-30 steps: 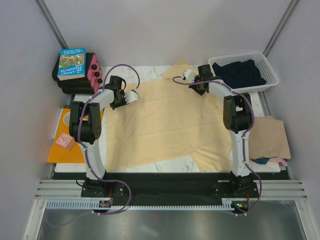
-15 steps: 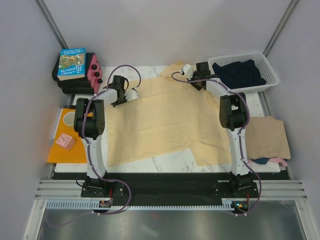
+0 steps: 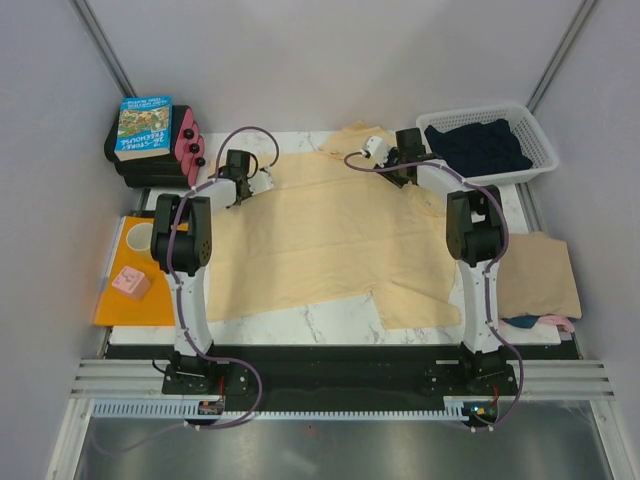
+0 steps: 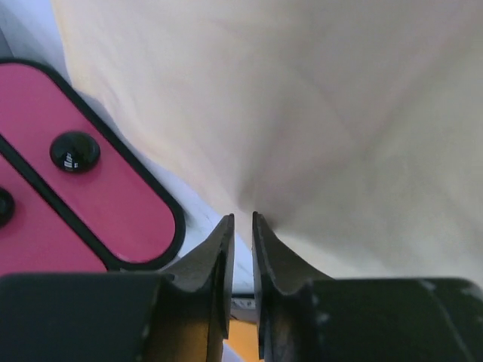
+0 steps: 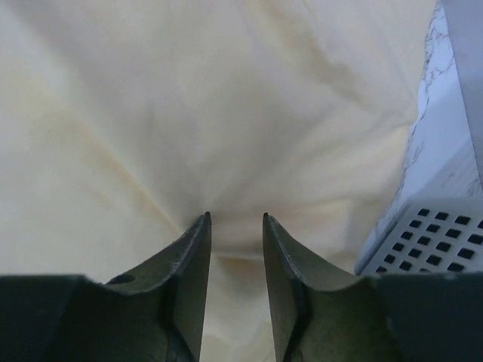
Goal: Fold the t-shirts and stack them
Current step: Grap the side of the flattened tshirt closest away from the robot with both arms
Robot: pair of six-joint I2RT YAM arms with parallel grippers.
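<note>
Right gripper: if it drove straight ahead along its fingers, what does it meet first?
The pale yellow t-shirt. The right gripper has its jaws open and pointed straight into the cloth, which puckers just past the tips, though depth is hard to judge. The white basket sits to the right of that line.

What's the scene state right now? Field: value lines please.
main garment: large pale yellow cloth t-shirt, spread over the white marble table
left gripper: at the shirt's far left edge, fingers narrowly parted
right gripper: at the shirt's far right edge, fingers parted, cloth puckered at the tips
white plastic basket: far right, dark navy t-shirt inside
tan t-shirt: at the table's right edge, apart from both grippers
</note>
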